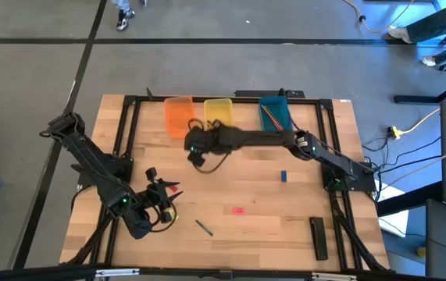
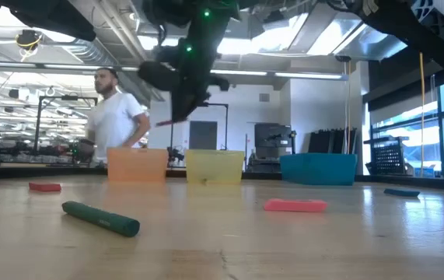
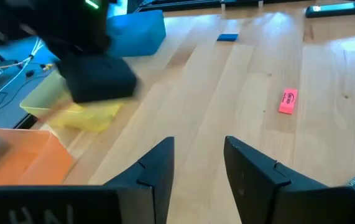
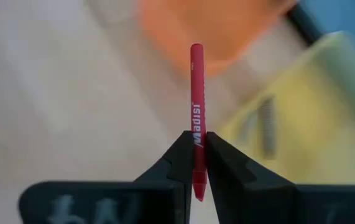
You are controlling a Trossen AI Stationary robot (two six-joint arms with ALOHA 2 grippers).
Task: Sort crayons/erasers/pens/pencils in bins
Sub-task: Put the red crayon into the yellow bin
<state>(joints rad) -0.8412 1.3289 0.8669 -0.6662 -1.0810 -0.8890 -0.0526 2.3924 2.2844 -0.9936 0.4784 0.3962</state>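
From above, the right gripper (image 1: pixel 195 148) reaches across to the near side of the orange bin (image 1: pixel 179 115) and yellow bin (image 1: pixel 218 112), while the left gripper (image 1: pixel 162 197) waits low left, its fingers (image 3: pixel 155 168) apart (nothing between them). Right wrist view: jaws pinch a red crayon (image 4: pixel 196 106), orange and yellow bins beyond.

Three bins (image 1: pixel 220 114) stand in a row at the table's (image 1: pixel 285 234) far edge; erasers (image 1: pixel 239 210) and a crayon (image 1: pixel 204 227) lie scattered toward the near edge; a flat bar (image 1: pixel 319 237) lies by the near right corner.
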